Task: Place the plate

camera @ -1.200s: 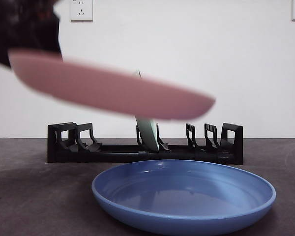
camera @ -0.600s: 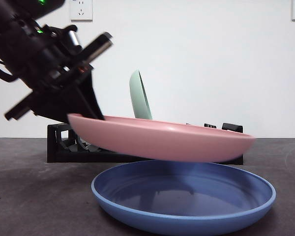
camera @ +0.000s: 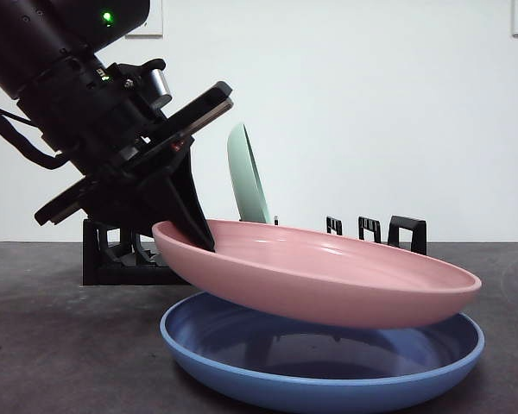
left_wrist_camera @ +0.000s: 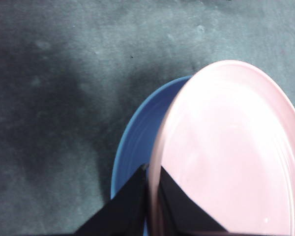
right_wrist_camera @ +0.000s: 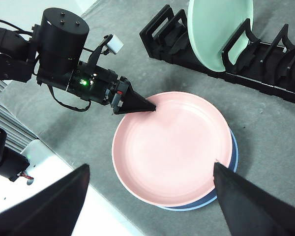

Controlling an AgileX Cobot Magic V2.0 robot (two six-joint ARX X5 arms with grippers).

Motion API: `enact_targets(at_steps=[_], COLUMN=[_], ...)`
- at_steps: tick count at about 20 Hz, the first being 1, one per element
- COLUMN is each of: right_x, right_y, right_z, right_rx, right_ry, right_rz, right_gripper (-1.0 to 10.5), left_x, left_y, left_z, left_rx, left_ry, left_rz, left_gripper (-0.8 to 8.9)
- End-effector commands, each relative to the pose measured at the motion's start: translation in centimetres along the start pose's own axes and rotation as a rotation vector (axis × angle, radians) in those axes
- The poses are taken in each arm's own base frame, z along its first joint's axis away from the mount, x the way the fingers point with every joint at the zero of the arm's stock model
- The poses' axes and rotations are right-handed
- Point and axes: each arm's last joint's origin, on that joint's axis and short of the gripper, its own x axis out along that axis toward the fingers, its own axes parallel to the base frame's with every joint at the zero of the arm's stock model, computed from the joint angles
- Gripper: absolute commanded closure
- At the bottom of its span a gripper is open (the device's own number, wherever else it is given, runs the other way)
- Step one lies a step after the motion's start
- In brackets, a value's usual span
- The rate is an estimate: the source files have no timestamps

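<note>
Pink plate lowered almost onto the blue plate

Within the last second the left pincer [camera: 198, 231], pinching the near rim of the pink plate [camera: 328, 276], had brought it down from high above the rack [camera: 397, 233] to just over the blue plate [camera: 328, 379] on the bench [camera: 52, 345], tilted; its far edge possibly touched already, though the front view left that unclear. Stacking looked nearly done, release remaining. The right pincer [right_wrist_camera: 147, 196] hung spread above, holding nothing.
</note>
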Motion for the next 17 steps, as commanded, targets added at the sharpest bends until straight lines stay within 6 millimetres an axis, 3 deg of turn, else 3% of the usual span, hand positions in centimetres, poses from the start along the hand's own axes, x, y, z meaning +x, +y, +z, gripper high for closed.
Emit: enact_targets(at_steps=[1, 7, 13, 17], right_x=[0.0, 0.0, 0.0, 0.0], right_y=[0.1, 0.1, 0.1, 0.1], right_z=[0.2, 0.2, 0.2, 0.2], right_rx=[0.013, 0.017, 0.023, 0.025], right_ry=[-0.008, -0.008, -0.007, -0.007], right_rz=[0.005, 0.007, 0.006, 0.007], right_gripper=[5.4, 5.4, 5.4, 5.4], left_x=[0.3, 0.3, 0.3, 0.0], left_y=[-0.6, -0.9, -1.2, -1.9], left_z=[0.0, -0.1, -0.2, 0.6], left_rx=[0.000, -0.011, -0.034, -0.030], left_ry=[-0.015, -0.014, -0.003, 0.010], left_rz=[0.009, 0.008, -0.013, -0.068], left_gripper=[7.99, 7.65, 4.18, 3.34])
